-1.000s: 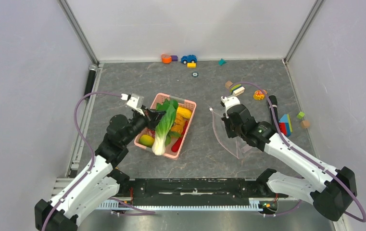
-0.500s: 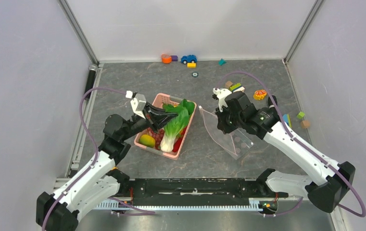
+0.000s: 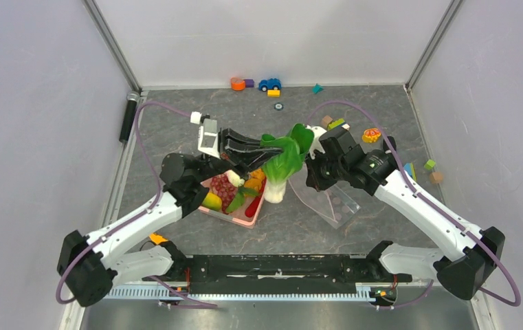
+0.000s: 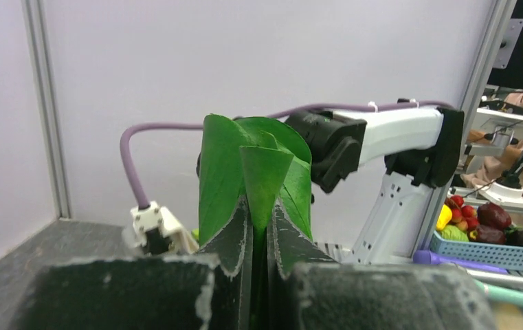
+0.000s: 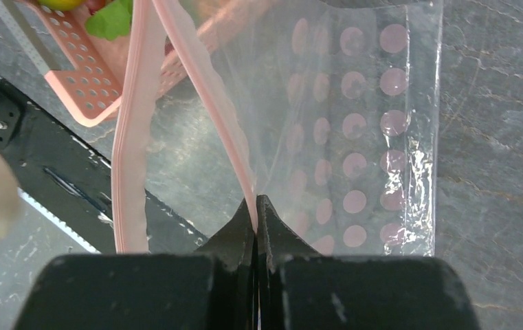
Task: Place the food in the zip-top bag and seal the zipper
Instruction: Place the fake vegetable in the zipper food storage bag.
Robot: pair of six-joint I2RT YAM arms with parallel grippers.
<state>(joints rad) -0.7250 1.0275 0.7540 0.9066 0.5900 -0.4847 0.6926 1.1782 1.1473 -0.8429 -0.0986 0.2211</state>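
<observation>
Now the bok choy (image 3: pixel 280 172) is up from the basket (image 3: pixel 241 220), clenched in my left pincer (image 3: pixel 269 151) — right pincer (image 5: pixel 256 201) grips the zip-top bag (image 5: pixel 354 137), ready.

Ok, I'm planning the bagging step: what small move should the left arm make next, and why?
Probably ease the bok choy right and down, stalk first, toward the mouth of the zip-top bag. The left tool grips its leaves, stalk hanging near the bag, and the right tool pinches one lip of the zipper, mouth parted.
</observation>
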